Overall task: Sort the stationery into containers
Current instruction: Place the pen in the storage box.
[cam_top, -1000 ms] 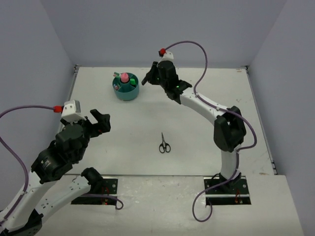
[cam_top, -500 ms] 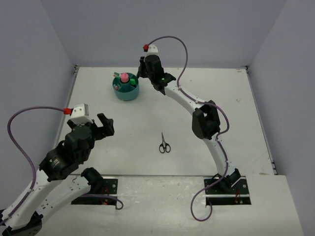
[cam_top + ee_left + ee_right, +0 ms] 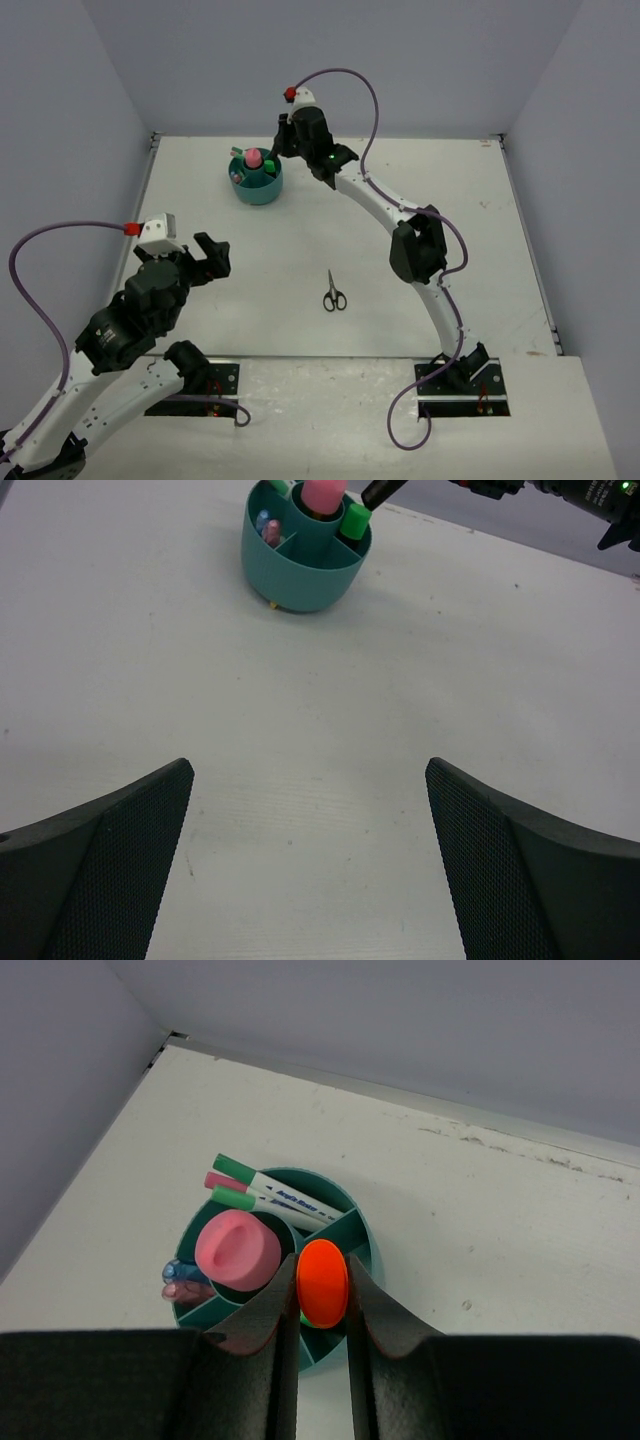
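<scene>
Right pincer swung over organiser, gripping orange-capped highlighter; drop looks next. Left pincer wide, empty. Scissors pending on desk.

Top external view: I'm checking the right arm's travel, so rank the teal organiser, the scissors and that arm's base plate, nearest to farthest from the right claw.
From the right claw, shut on the orange-capped highlighter:
1. teal organiser, just below it, back left of the table.
2. scissors, mid-table.
3. base plate, near edge, right side.
</scene>
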Controlling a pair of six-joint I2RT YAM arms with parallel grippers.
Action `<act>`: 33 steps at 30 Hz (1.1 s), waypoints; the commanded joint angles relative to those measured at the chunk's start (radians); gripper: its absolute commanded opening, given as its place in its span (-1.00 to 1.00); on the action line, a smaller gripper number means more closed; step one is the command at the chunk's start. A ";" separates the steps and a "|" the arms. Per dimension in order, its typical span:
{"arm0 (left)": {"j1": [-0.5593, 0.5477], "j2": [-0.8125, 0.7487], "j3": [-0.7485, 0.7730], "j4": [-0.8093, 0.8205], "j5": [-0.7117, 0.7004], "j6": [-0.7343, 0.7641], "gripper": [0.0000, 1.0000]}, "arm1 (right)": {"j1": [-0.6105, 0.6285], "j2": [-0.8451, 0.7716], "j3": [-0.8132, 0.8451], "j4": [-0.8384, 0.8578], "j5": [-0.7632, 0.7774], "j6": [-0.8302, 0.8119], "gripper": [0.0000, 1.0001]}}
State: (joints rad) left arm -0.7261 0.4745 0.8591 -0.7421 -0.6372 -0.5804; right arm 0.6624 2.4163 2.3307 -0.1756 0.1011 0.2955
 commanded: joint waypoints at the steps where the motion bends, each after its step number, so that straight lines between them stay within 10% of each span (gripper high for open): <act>1: 0.003 -0.016 -0.003 0.045 -0.002 0.032 1.00 | -0.001 0.015 0.073 -0.034 -0.035 -0.001 -0.90; 11: 0.004 -0.051 -0.008 0.052 0.001 0.034 1.00 | 0.000 0.030 0.102 -0.053 -0.031 -0.006 -0.83; 33: 0.003 -0.066 -0.009 0.059 0.005 0.044 1.00 | 0.006 0.018 0.103 -0.062 -0.055 -0.022 0.01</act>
State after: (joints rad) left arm -0.7261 0.4080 0.8543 -0.7196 -0.6312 -0.5631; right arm 0.6626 2.4638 2.4062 -0.2481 0.0570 0.2909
